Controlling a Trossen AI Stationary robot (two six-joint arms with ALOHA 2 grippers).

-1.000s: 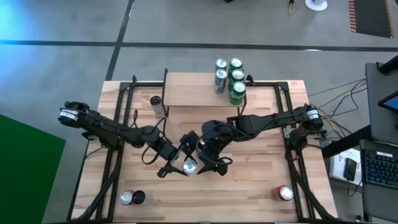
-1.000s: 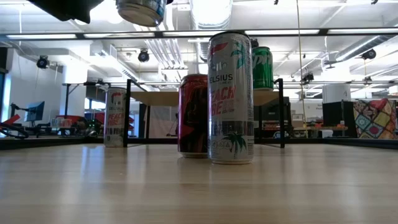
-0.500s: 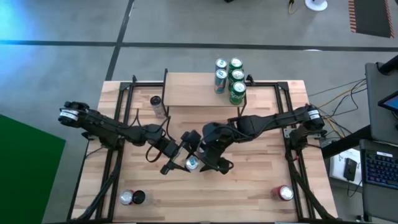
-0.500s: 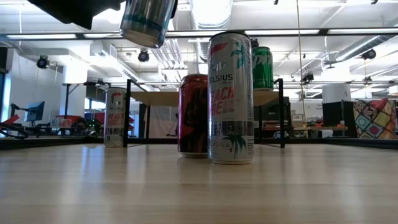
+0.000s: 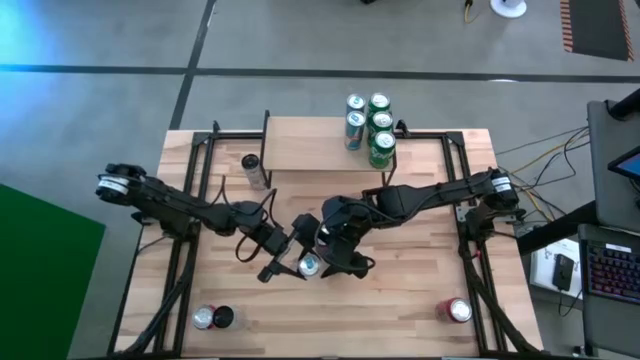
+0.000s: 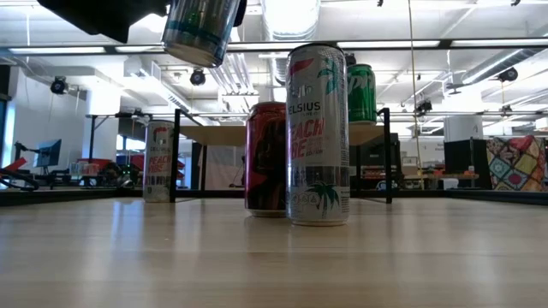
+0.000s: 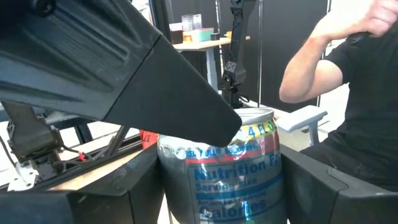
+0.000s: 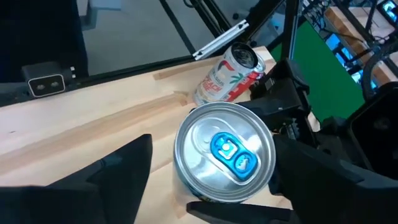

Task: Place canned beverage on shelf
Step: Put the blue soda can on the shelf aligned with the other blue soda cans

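Overhead lights glare on the wooden counter [image 5: 420,300], and mid-counter the left pincer [image 5: 285,255] is clamped on the sides of a silver can [image 5: 308,265] held upright in the air, while the right pincer [image 5: 335,262], fingers spread either side of that can, sits closest to it. From there the shelf [image 5: 310,145] lies well off toward the far edge, green cans [image 5: 372,125] crowding its right end. Against half a second back, little differs: the can hangs at the same height, the right pincer barely shifted.

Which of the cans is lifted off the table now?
The silver can held between both grippers at mid-table; all others stand on the table or the shelf.
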